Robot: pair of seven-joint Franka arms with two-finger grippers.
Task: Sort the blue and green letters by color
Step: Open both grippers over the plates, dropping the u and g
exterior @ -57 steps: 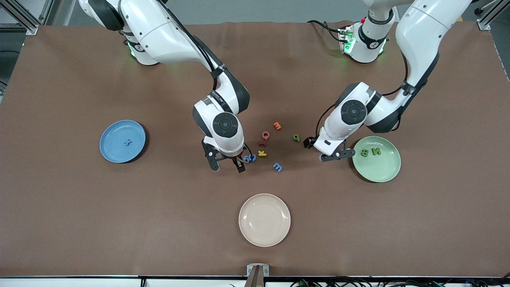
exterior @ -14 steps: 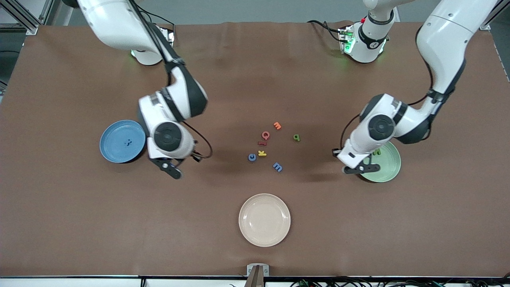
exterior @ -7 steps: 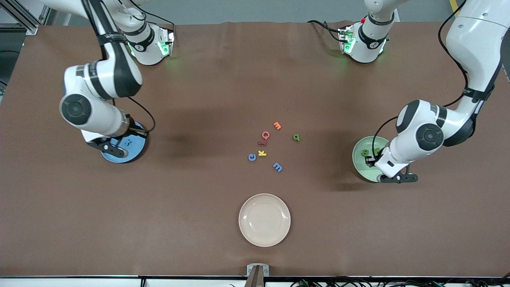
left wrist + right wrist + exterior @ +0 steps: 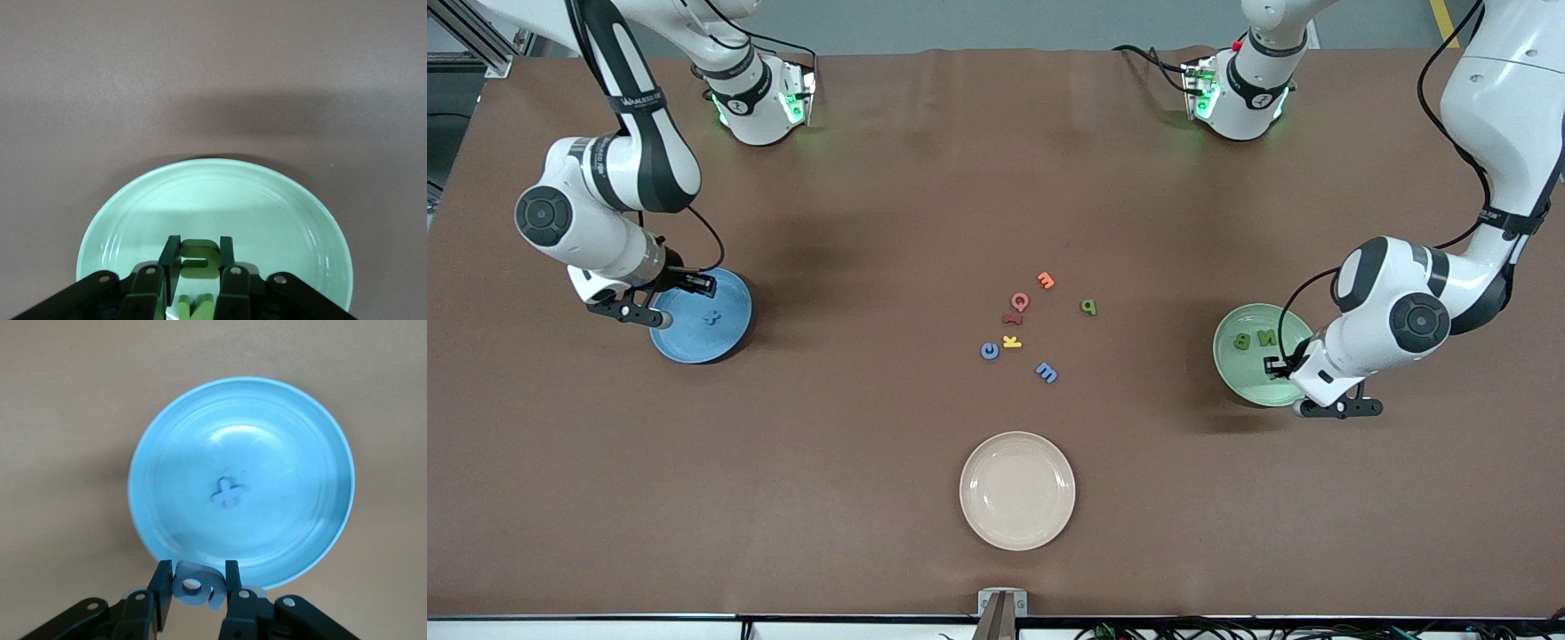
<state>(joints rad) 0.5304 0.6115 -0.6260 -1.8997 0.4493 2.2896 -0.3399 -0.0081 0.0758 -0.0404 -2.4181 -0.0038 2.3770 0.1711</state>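
Since half a second ago we have swung both arms farther outward. Our right gripper (image 4: 193, 595) now hangs over the blue plate's (image 4: 685, 342) rim, clenched on a blue letter (image 4: 195, 585), with a blue X (image 4: 711, 316) lying in the plate. Our left gripper (image 4: 198, 270) hangs over the green plate (image 4: 1240, 373), clamped on a green letter (image 4: 198, 259) (N (image 4: 1266, 337) and B (image 4: 1241, 340) already lie there). Mid-table, a blue C (image 4: 989, 350), blue m (image 4: 1047, 372) and green p (image 4: 1088, 307) lie loose on the brown table (image 4: 871, 222), among red, orange and yellow letters. A beige plate (image 4: 1017, 490) sits nearest the camera.
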